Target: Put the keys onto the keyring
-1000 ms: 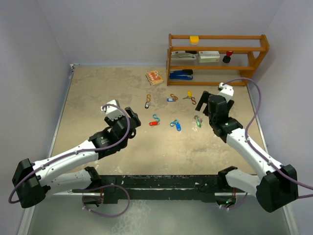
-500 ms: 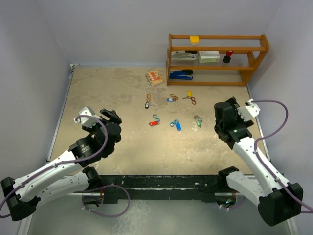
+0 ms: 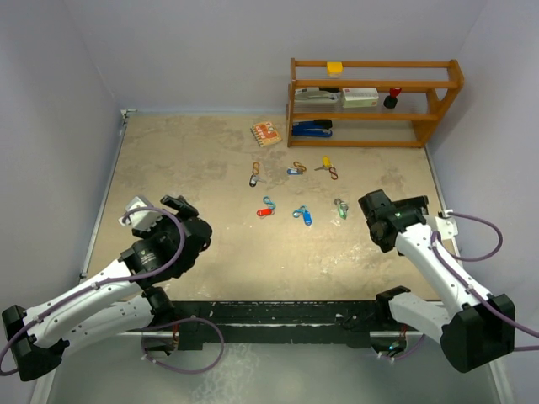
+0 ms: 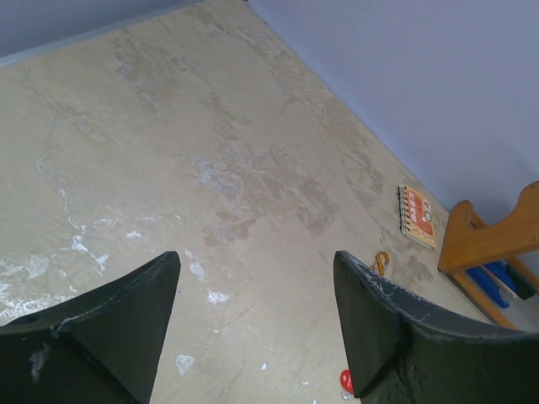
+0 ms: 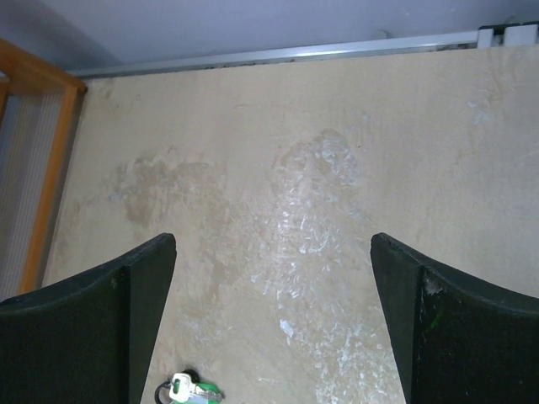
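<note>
Right tool (image 5: 271, 240) farther back, seemingly empty.

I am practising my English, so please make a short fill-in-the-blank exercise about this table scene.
1. The key nearest the right gripper has a ___ tag.
2. The left gripper, like the right, is ___ and empty.
3. The yellow block sits on the ___ board of the wooden shelf.
Missing words: green, open, top.

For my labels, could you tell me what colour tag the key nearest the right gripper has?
Green tag, clearest in the right wrist view.
</note>
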